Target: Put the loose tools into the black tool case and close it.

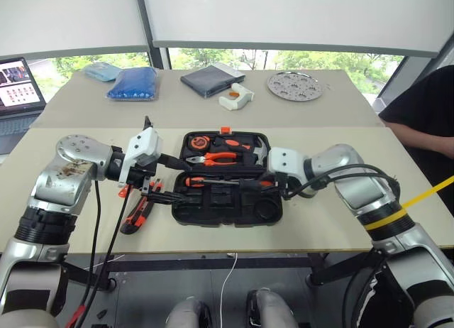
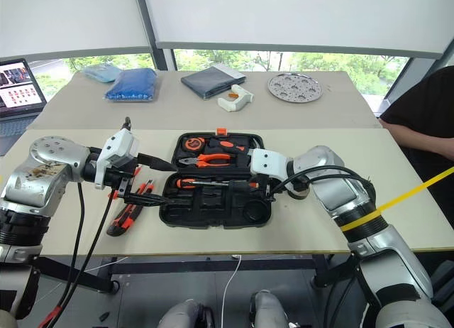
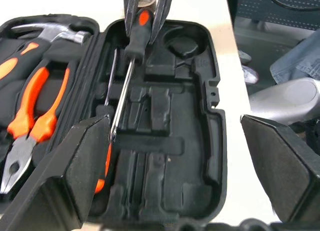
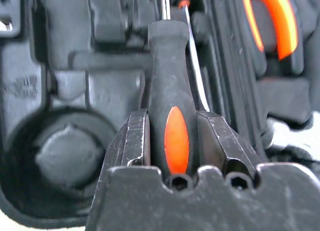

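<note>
Over table (image 1: 312, 225): right jaws clamping screwdriver (image 4: 170, 98)

One open black tool case (image 1: 227, 213) holding one pliers (image 1: 220, 158), one hammer (image 1: 259, 153), one tape measure (image 1: 195, 141), one black-and-orange screwdriver (image 4: 170, 91), one slim screwdriver (image 1: 193, 180). One utility knife (image 1: 136, 218) to its left. Far off, two blue bags (image 1: 133, 83), one pouch (image 1: 209, 79), one laptop (image 1: 18, 86).

The black tool case (image 3: 200, 91) looks like hard matt plastic with moulded slots. The screwdriver (image 4: 172, 101) has a dull, rubbery black handle with a smooth orange patch and a shiny metal shaft. The pliers (image 3: 30, 111) have glossy orange grips. The hammer (image 3: 55, 33) head is bright, polished metal.
</note>
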